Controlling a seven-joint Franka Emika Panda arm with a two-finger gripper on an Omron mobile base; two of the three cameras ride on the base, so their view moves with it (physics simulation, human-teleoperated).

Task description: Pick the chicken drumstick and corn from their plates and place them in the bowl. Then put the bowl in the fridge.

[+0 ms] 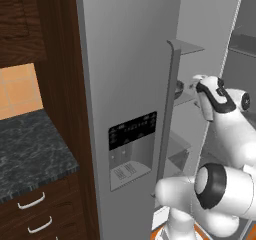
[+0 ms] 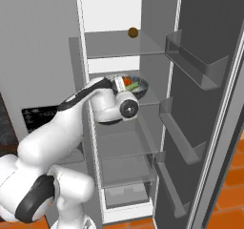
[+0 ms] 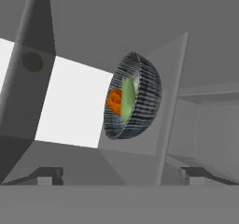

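Hand view has the tool (image 3: 121,176) spread wide and holding nothing, its two tips apart at the bottom edge with free space between them. Ahead of it, clear of both tips, the bowl (image 3: 136,96) sits on a fridge (image 2: 114,42) shelf (image 2: 150,98), near the shelf's front edge, with the drumstick (image 3: 114,101) and corn (image 3: 127,93) inside.

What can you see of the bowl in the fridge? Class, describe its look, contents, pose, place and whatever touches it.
The bowl is round and deep, dark grey-blue with fine ribbed streaks outside and a lighter inside. It holds something orange, apparently the chicken drumstick, and a pale green piece, likely the corn. It rests on a middle glass shelf inside the open fridge. The gripper sits in front of it, jaws apart, not touching it.
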